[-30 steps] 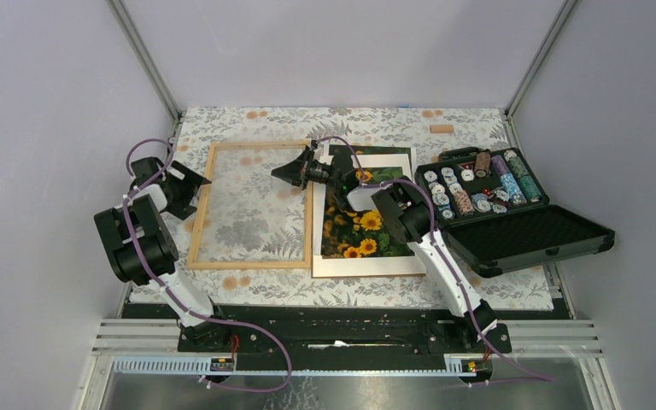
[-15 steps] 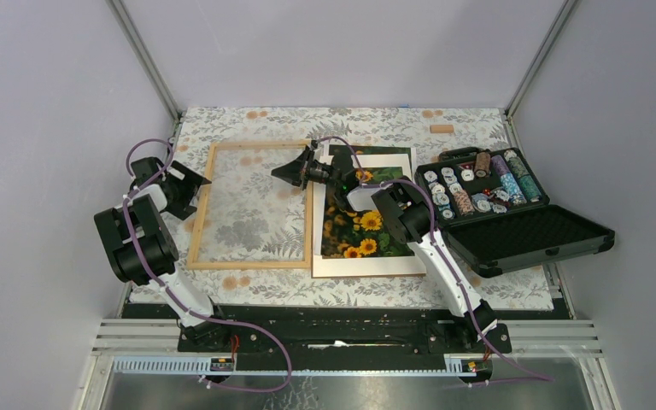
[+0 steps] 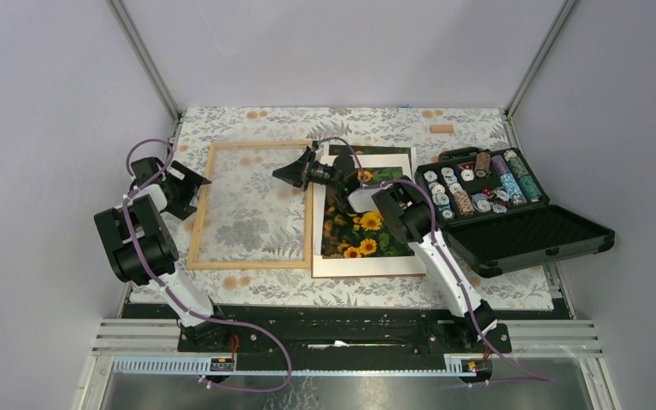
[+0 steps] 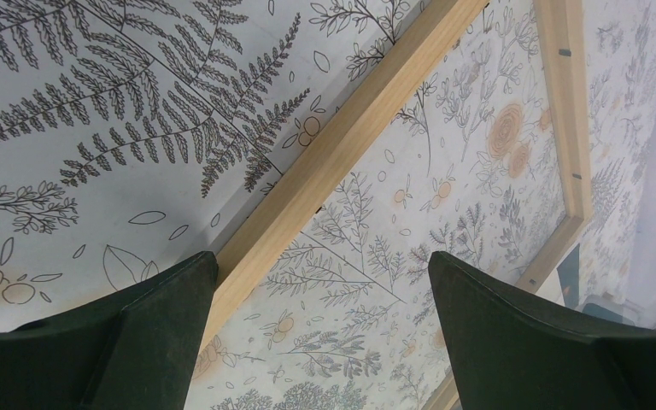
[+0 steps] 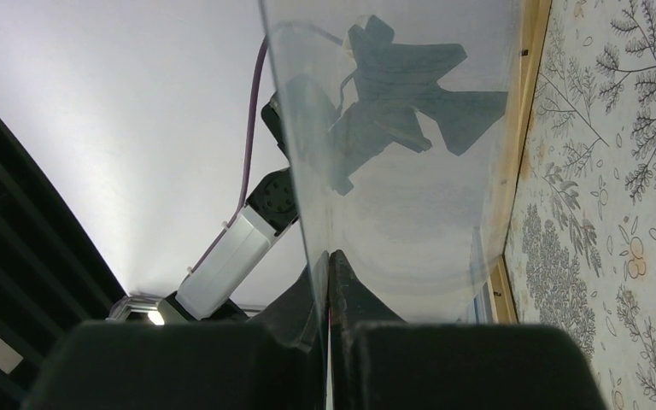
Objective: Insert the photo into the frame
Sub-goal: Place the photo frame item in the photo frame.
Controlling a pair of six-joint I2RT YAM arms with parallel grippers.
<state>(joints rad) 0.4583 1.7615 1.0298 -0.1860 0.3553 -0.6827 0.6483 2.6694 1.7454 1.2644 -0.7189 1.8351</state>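
Note:
The frame [image 3: 254, 263] lies flat on the floral tablecloth at centre left. Its left rail also shows in the left wrist view [image 4: 342, 145]. The photo [image 3: 363, 226] of sunflowers lies to the frame's right on a white mat [image 3: 367, 266], partly hidden by my right arm. My right gripper [image 3: 293, 172] is at the frame's right rail and is shut on the edge of the clear pane [image 5: 410, 128], through which my left arm shows in the right wrist view, where the jaws [image 5: 329, 256] pinch it. My left gripper [image 3: 193, 183] is open over the frame's left rail, with its fingers [image 4: 137, 333] either side of it.
An open black case [image 3: 530, 239] of poker chips sits at the right, next to the mat. A small wooden block [image 3: 442, 129] lies at the back right. Enclosure walls stand close on the left, back and right.

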